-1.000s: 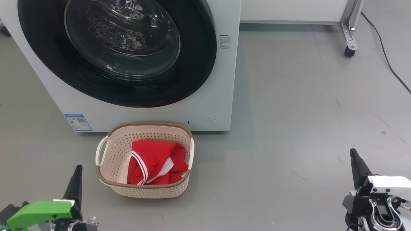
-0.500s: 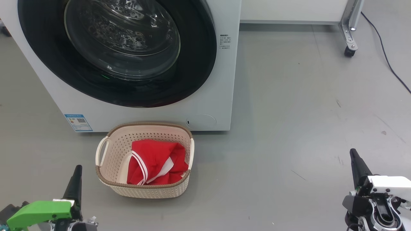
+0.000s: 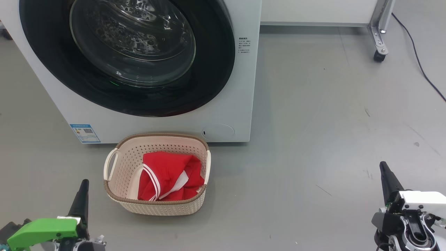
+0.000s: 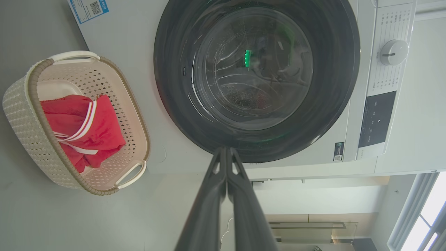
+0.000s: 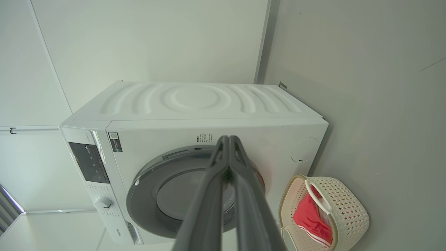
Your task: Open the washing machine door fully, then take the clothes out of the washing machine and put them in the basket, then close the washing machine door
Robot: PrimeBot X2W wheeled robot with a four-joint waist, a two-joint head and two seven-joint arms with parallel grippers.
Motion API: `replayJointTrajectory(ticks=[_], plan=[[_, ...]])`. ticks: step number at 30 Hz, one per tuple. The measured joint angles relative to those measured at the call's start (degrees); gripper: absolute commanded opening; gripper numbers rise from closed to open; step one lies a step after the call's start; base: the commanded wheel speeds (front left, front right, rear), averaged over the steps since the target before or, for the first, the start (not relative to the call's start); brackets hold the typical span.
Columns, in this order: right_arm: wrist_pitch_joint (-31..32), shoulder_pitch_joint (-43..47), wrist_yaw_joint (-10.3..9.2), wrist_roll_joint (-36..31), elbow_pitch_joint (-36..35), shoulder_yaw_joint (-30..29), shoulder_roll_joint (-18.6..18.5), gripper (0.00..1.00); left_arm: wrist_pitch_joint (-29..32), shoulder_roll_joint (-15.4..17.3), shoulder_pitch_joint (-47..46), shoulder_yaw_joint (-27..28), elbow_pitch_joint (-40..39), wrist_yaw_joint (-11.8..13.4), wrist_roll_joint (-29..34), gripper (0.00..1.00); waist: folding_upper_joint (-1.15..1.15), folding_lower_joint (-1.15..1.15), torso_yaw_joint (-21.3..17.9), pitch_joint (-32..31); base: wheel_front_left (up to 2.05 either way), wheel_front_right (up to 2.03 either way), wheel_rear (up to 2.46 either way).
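The white washing machine (image 3: 240, 87) (image 4: 132, 31) (image 5: 209, 104) stands before me with its black-rimmed round door (image 3: 209, 80) (image 4: 334, 104) (image 5: 146, 181) shut flat against the front. The cream basket (image 3: 156, 139) (image 4: 24, 111) (image 5: 352, 212) sits on the floor right in front of the washer. Red clothes (image 3: 170, 174) (image 4: 87, 132) (image 5: 306, 219) with white stripes lie inside it. At the lower left my left gripper (image 3: 83, 188) (image 4: 225, 150) is shut and empty, a short way left of the basket. My right gripper (image 3: 384, 169) (image 5: 228, 139) is shut and empty at the lower right, far from the basket.
Grey floor (image 3: 331, 122) spreads to the washer's right. A white cabinet on a metal leg with a caster (image 3: 379, 55) stands at the back right, and a dark cable (image 3: 418, 59) runs across the floor beside it.
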Motion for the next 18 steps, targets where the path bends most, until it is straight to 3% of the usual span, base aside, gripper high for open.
replayJointTrajectory(ticks=[18], plan=[[0.0, 0.0, 0.0, 0.0, 0.0, 0.0, 0.0, 0.0, 0.1, 0.0, 0.0, 0.1, 0.0, 0.0, 0.0, 0.0, 0.0, 0.0, 0.0, 0.0, 0.0, 0.0, 0.0]])
